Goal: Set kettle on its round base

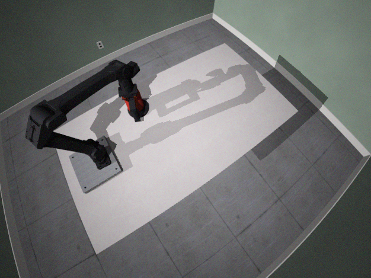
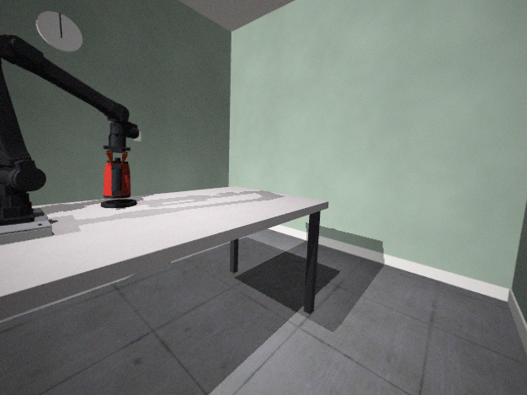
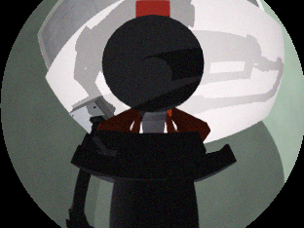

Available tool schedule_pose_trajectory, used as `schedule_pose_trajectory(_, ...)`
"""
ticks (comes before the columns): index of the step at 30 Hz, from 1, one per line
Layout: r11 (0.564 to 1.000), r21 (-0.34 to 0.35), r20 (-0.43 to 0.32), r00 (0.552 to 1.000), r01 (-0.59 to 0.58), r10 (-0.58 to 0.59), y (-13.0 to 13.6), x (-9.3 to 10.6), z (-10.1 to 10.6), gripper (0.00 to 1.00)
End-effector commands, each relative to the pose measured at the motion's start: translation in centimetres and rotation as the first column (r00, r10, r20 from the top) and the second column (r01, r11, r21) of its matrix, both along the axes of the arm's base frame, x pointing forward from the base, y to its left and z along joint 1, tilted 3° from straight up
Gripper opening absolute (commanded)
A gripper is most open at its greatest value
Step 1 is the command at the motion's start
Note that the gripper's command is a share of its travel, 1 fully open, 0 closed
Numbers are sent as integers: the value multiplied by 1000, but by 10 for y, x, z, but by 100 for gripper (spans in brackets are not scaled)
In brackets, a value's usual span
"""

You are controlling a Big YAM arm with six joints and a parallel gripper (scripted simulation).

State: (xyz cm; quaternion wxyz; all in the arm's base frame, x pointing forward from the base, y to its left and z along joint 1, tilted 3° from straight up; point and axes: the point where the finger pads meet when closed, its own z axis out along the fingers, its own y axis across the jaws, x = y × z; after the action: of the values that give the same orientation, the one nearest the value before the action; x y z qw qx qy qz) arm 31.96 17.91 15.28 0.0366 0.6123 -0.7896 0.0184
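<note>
The red kettle (image 1: 139, 102) (image 2: 108, 182) hangs upright, as far as I can see, under my hand. Its dark handle (image 2: 116, 181) faces the exterior view. My gripper (image 2: 117, 157) (image 3: 153, 105) points down and is shut on that handle near its top. In the wrist view the black lid (image 3: 141, 40) fills the middle, and the red spout (image 3: 152, 8) shows beyond it. The black round base (image 1: 146, 107) (image 2: 131, 203) lies flat on the table, below the kettle. In the exterior view a thin light gap shows between kettle and base. The stud and the ring are hidden.
The white table (image 1: 191, 166) (image 2: 184, 218) carries the arm's metal mounting plate (image 1: 92, 172) (image 2: 26, 232) at its near-left part. The arm reaches over from there. Large shadows of the arm fall on the table. A wall stands behind the table.
</note>
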Motion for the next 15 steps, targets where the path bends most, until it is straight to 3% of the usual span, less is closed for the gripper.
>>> schedule_pose_trajectory(1, 998, 60, 92, 996, -5, 0, 18, 31, 45, 0)
schedule_pose_trajectory(6, 998, 70, 110, 994, -6, -1, 18, 33, 56, 0)
schedule_pose_trajectory(15, 997, 74, 116, 993, -7, -2, 19, 34, 56, 0)
